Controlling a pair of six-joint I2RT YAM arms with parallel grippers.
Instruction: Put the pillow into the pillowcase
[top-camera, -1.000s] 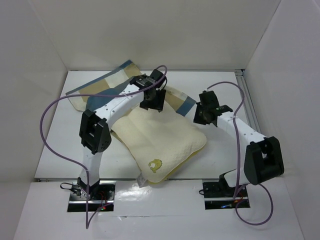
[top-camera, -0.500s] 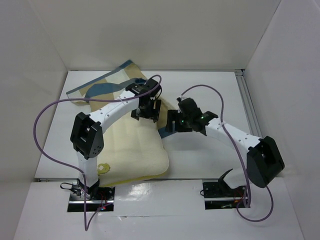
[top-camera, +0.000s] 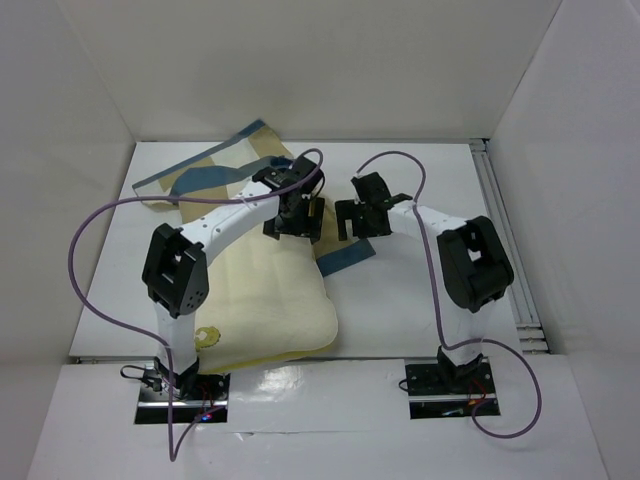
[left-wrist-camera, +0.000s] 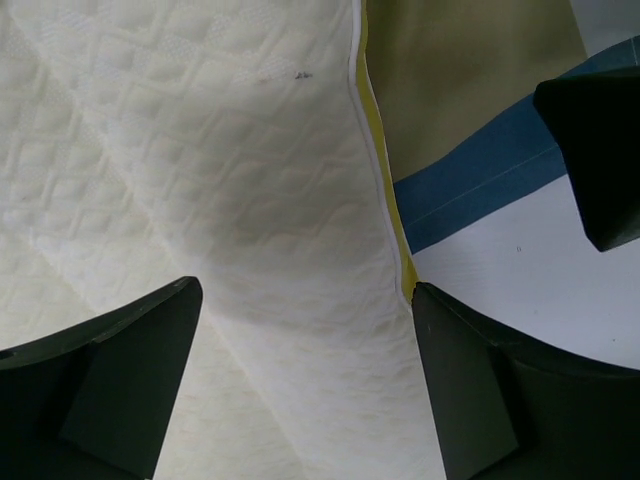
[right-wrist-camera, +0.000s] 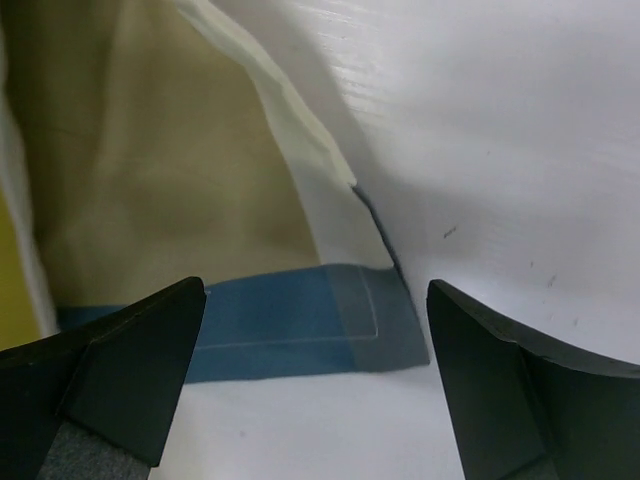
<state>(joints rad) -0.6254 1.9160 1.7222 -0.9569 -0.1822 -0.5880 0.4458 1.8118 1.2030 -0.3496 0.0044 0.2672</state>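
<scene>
Nearest the arm bases, the pillow (top-camera: 270, 300) is lying flat on the white worktop (top-camera: 430, 180). Its near edge is running along the front, and its small yellow emblem (top-camera: 208, 336) is showing at the near-left corner. Farther in, the left arm (top-camera: 225, 212) is reaching over the pillow's far-right part, with its jaws hanging spread wide and empty just above the quilted cream surface. In the left wrist view the yellow piping (left-wrist-camera: 385, 200) is running down between them, with tan and blue fabric showing past it. Just beside, the right arm (top-camera: 430, 218) is holding its jaws spread too, pinching nothing. They are hanging above a blue-banded corner of the pillowcase (right-wrist-camera: 280, 325) that is poking out past the pillow's right edge onto bare worktop. Beyond both arms, the rest of the checked case is lying rumpled toward the far-left corner. The pillow appears to be resting on top of the case rather than inside it, though the arms are hiding much of the overlap, so the insertion itself is looking not yet done. The step in hand seems to be choosing fresh grips. The next move is calling for one arm to find the open hem and pinch only the upper layer to lift a mouth, while the other feeds a pillow corner in. Which edge is open cannot be told from here.
</scene>
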